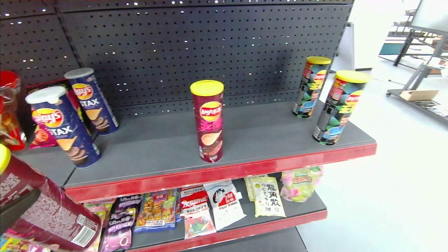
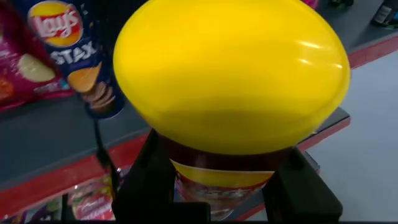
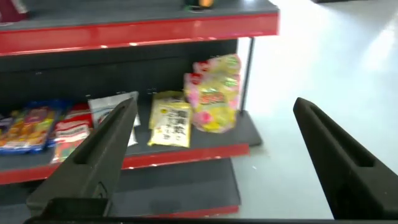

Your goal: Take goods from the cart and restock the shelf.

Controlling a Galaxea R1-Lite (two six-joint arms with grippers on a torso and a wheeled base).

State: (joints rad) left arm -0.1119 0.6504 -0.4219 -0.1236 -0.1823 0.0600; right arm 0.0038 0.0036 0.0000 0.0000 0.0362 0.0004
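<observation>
My left gripper (image 2: pixel 217 190) is shut on a maroon chip can with a yellow lid (image 2: pixel 230 74). Its dark fingers (image 2: pixel 146 180) press both sides of the can below the lid. In the head view this held can (image 1: pixel 45 210) lies tilted at the lower left, in front of and below the grey top shelf (image 1: pixel 168 140). A matching maroon can (image 1: pixel 208 120) stands upright at the shelf's front middle. My right gripper (image 3: pixel 217 168) is open with nothing between its fingers (image 3: pixel 93 162), and it faces the lower shelf's snack bags (image 3: pixel 211 93).
Two blue cans (image 1: pixel 64 127) stand at the shelf's left beside red snack bags (image 1: pixel 8 112). Two dark patterned cans (image 1: pixel 337 108) stand at its right end. Bare shelf lies between the groups. Bags (image 1: pixel 224 204) fill the lower shelf. Open floor (image 1: pixel 392 175) lies to the right.
</observation>
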